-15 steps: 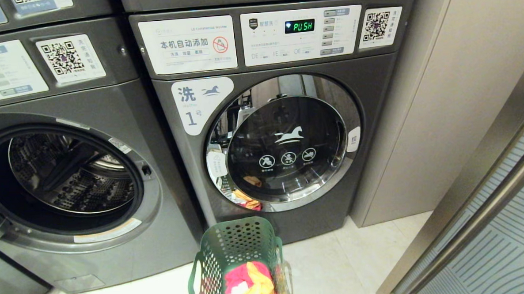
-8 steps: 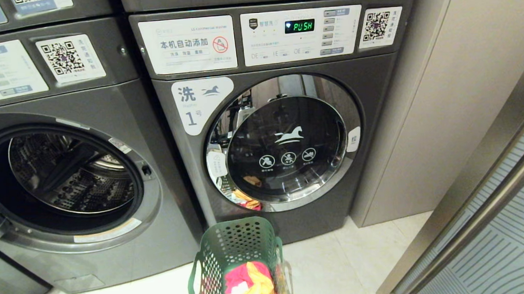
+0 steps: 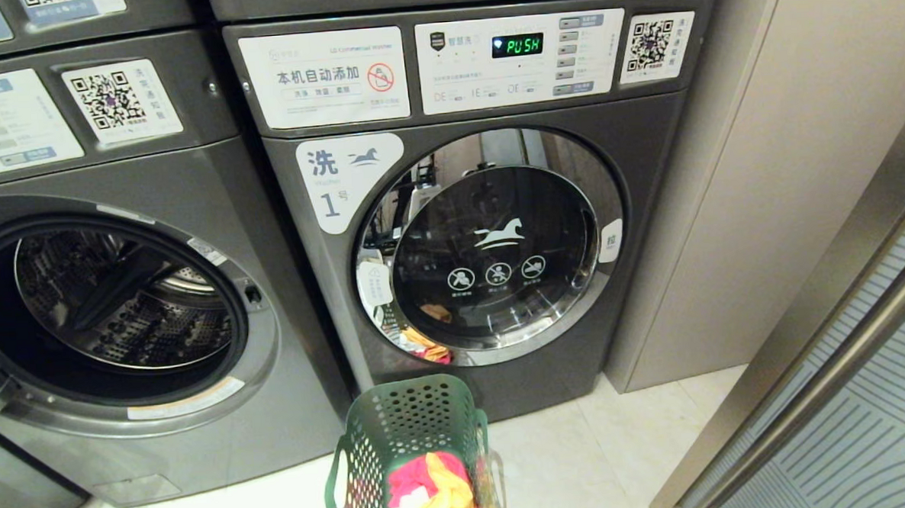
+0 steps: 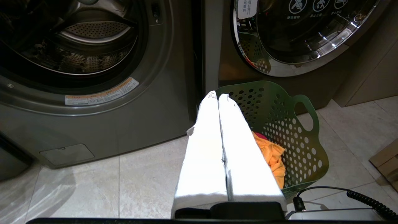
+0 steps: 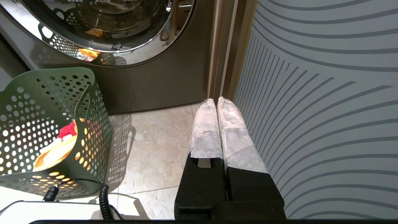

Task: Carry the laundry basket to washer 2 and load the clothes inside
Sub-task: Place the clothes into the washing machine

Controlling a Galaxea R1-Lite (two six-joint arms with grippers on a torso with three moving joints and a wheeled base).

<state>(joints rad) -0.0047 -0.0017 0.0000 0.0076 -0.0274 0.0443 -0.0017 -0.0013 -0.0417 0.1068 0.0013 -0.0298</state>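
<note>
A: What is standing there?

B: A dark grey open-doored washer [image 3: 119, 314] beside the closed one labelled "1" [image 3: 490, 229]; the dark green perforated plastic basket [image 3: 399, 432] is sitting before them, holding red and orange clothes [image 3: 432, 484].

A: Grippers?

B: Left gripper [image 4: 217, 97] and right gripper [image 5: 216, 100] are hanging pressed shut, empty.

The left washer [image 3: 111, 299] has its round mouth uncovered, the drum [image 3: 126, 299] inside bare. The washer marked 1 [image 3: 490, 229] is closed off by its glass door [image 3: 498, 252]. The green basket [image 3: 407, 447] stands on the tiled floor [image 3: 584, 462] just before it. A striped panel [image 3: 880, 418] walls in the right side.
</note>
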